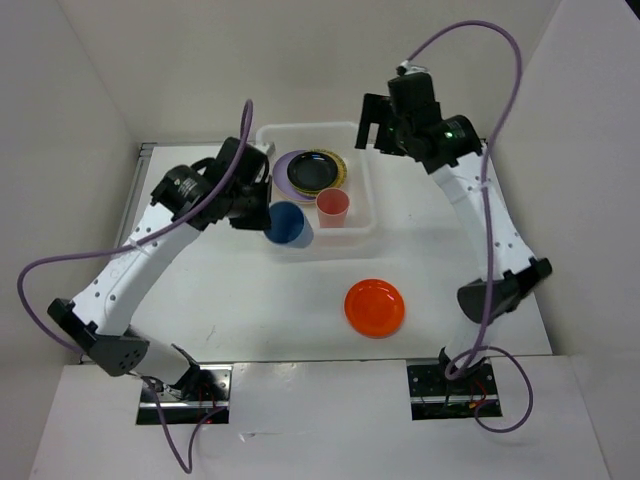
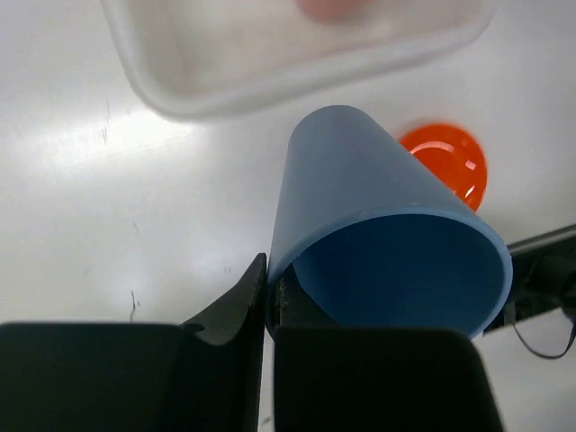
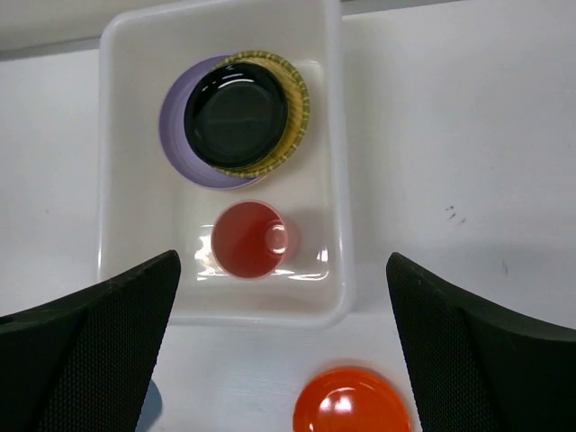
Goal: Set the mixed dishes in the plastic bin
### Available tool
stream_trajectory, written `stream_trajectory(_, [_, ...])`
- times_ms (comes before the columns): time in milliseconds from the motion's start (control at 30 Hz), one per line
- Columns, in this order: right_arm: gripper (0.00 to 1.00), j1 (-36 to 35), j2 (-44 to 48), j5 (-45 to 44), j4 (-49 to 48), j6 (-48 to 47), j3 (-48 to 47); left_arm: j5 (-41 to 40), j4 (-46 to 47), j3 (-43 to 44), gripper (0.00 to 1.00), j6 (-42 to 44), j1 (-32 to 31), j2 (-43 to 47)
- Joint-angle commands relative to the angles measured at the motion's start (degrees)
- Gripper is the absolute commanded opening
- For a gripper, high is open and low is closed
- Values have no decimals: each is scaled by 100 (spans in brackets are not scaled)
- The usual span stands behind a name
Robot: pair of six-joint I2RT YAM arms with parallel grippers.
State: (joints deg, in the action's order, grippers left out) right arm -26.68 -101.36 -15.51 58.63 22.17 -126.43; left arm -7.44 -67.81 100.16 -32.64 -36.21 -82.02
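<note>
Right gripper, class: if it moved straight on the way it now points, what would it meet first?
Probably the pink-red cup standing in the white translucent plastic bin, which lies ahead of the open right gripper; depth is unclear.

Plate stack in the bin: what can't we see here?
- Right wrist: black plate covers the stack; only lilac plate and woven plate rims show, anything else beneath is hidden.
- Left wrist: plastic bin cut off by top edge, pink cup just a blur.
- Right wrist: orange plate cut by bottom edge.

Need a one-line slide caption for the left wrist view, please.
Left gripper pinching the blue cup by its rim, white plastic bin just ahead, orange plate on the table behind the cup.
</note>
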Motion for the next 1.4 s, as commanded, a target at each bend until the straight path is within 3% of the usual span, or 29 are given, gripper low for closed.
stream_trajectory(0, [100, 303, 1115, 319, -545, 68, 609, -530, -627, 1289, 0, 450, -18, -700])
stream_trajectory(133, [100, 654, 1723, 522, -783, 7, 1645, -635, -628, 2434, 0, 759, 271, -1639])
stream_trajectory(433, [100, 1059, 2428, 926, -1108, -99, 3124, -697, -628, 3448, 0, 988, 1220, -2872])
stream_trajectory(733, [100, 1059, 2665, 1111, -1170, -46, 3555, -258, -155, 3275, 0, 1093, 1415, -3777])
stream_trajectory(1300, [100, 1059, 2718, 1059, -1117, 6, 3555, 155, 672, 2131, 0, 1093, 1415, -4068])
stream_trajectory(1367, [100, 1059, 2718, 1059, -1065, 6, 3555, 155, 673, 2078, 6, 1093, 1415, -4120])
